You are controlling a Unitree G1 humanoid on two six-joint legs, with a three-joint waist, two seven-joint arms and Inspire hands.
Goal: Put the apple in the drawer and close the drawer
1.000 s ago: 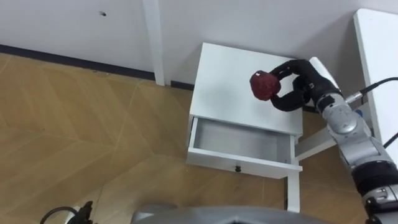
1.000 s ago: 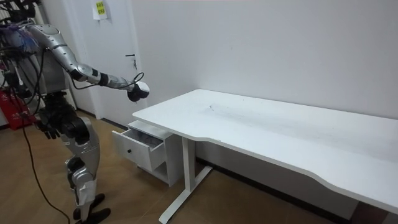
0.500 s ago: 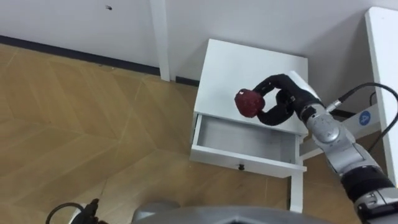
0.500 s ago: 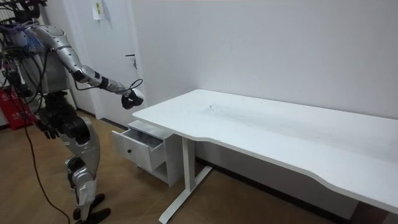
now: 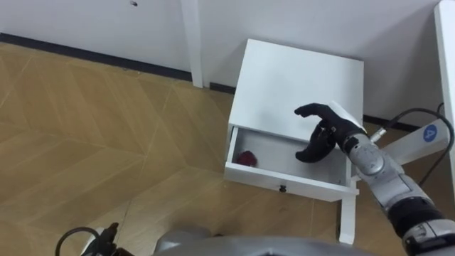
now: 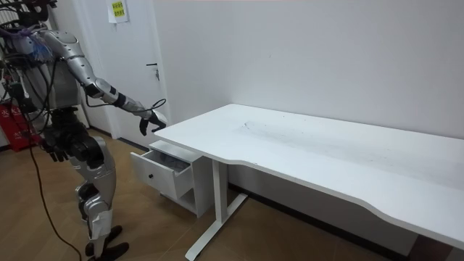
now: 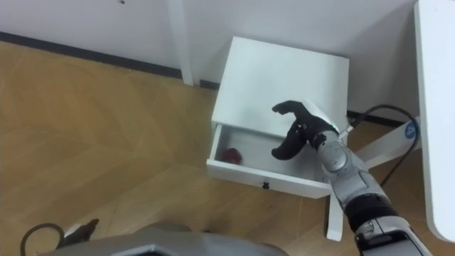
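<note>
A dark red apple [image 5: 247,158] lies inside the open drawer [image 5: 284,186] of the white bedside cabinet [image 5: 302,78], near the drawer's left end; the apple [image 7: 231,154] lies loose, touched by nothing. My right hand [image 5: 321,132] hovers above the drawer's right half, empty, its fingers relaxed and spread. The drawer [image 7: 263,178] has a small dark knob on its front. In the room view I stand before the cabinet [image 6: 168,168] with my right hand [image 6: 149,122] stretched over it, and my left hand [image 6: 52,148] hangs at my side.
A large white desk [image 6: 326,156] stands right beside the cabinet, one of its legs [image 5: 348,217] close to the drawer's right corner. A wall [image 5: 213,21] runs behind the cabinet. Wooden floor [image 5: 106,135] lies open to my left.
My right hand moved down over the drawer and let go of the apple, which now lies in the drawer's left end. The hand's fingers have opened.
</note>
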